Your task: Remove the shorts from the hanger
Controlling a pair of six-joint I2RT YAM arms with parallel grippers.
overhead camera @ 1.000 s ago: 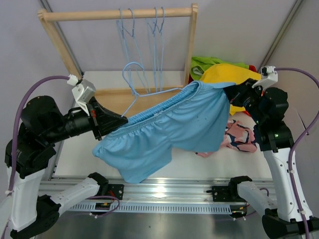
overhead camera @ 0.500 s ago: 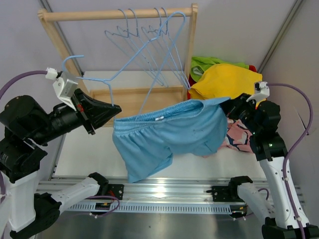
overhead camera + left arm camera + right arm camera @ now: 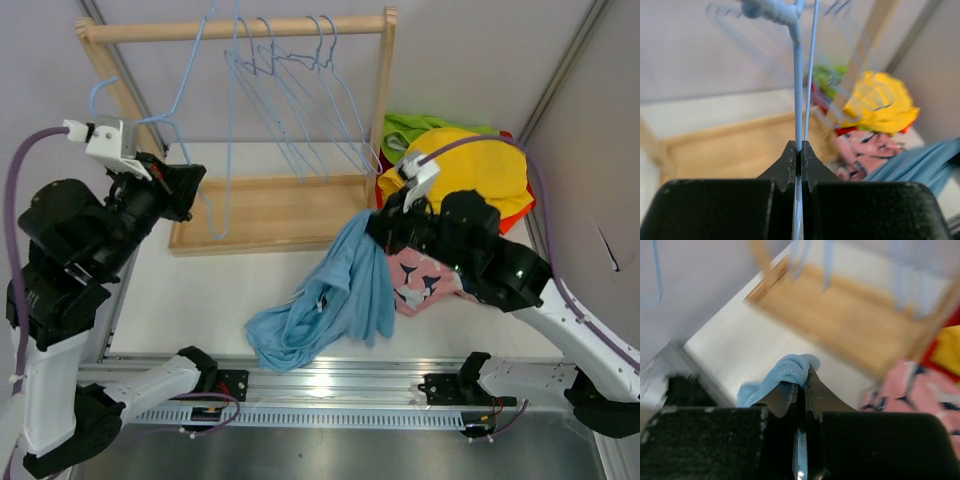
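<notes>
Right wrist view shows the right gripper (image 3: 801,385) pinched shut on a fold of the light blue shorts (image 3: 787,367), and the left gripper (image 3: 797,150) is clamped on the wire of a blue hanger (image 3: 798,85). A second ago the shorts were stretched wide between both arms; now the hanger is lifted clear at the left. The shorts hang bunched from the right gripper, long axis slanting down to the near left, lower end in the air above the table (image 3: 200,290), the pink pair (image 3: 420,280) just to their right.
</notes>
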